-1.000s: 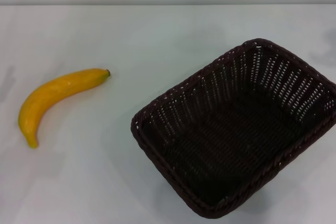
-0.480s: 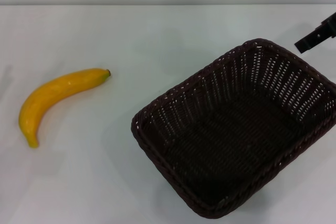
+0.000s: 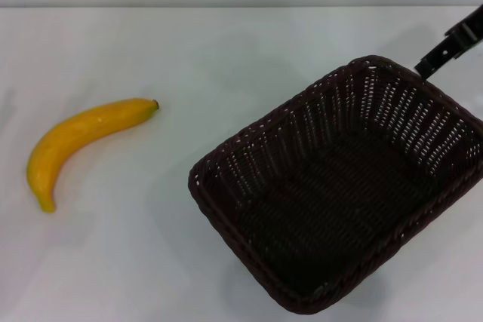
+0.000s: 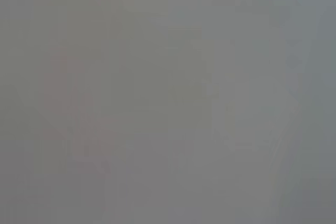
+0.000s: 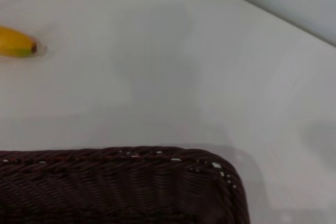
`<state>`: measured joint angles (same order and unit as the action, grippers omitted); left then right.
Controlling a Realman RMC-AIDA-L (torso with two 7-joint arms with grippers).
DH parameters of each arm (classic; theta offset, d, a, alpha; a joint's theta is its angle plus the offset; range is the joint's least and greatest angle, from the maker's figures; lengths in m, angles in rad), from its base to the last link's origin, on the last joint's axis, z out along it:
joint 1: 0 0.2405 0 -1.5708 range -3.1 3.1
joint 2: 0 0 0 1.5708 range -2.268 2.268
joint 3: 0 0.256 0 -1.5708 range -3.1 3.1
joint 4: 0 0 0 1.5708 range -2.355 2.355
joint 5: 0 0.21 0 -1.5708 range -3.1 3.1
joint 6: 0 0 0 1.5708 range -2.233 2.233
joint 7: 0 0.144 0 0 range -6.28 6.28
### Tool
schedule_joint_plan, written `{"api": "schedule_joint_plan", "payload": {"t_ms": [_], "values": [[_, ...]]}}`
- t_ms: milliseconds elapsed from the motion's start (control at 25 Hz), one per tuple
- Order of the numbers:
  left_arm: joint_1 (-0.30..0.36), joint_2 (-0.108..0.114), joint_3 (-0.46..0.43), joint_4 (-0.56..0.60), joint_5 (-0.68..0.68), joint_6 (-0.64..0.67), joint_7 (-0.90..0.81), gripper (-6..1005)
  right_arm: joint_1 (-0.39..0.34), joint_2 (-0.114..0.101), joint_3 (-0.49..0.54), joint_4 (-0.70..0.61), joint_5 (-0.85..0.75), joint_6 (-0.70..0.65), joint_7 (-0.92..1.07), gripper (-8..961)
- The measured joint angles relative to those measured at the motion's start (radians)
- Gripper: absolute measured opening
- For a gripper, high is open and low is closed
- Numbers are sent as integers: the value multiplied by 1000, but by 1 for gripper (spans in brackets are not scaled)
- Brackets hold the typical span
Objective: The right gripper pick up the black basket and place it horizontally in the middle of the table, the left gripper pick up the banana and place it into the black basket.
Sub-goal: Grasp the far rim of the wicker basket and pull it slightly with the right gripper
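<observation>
- Spanning the whole scene: the table (image 3: 226,43), white and flat, bearing both task things.
- Sitting on the right half, askew: the black basket (image 3: 339,186), long axis running diagonally from near-left toward far-right, not yet squared up or centred.
- Lying well apart on the left: the banana (image 3: 79,141), curved, dark tip pointing toward the basket.
- Hovering just beyond the basket's far right corner: the right gripper (image 3: 450,45), only a dark finger showing, rim just below and inward; open or closed, cannot tell.
- Staying out of sight: the left gripper, though nearer the banana's side.
</observation>
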<state>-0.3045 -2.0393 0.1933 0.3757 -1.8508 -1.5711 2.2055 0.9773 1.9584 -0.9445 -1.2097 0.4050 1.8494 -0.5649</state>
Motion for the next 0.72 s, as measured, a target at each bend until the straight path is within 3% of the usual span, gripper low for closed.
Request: {"api": "schedule_joint_plan", "payload": {"t_ms": [160, 360, 560, 720], "values": [[-4, 1, -1, 22, -4, 7, 0, 860, 47, 2, -8, 91, -36, -21, 0, 687], [-9, 1, -2, 42, -5, 10, -1, 860, 85, 32, -25, 150, -135, -49, 10, 688], [-19, 8, 0, 44, -6, 11, -1, 860, 103, 44, -28, 224, -166, -83, 31, 843], [-27, 10, 0, 45, -5, 11, 2, 860, 107, 44, -31, 287, -174, -117, 44, 844]]}}
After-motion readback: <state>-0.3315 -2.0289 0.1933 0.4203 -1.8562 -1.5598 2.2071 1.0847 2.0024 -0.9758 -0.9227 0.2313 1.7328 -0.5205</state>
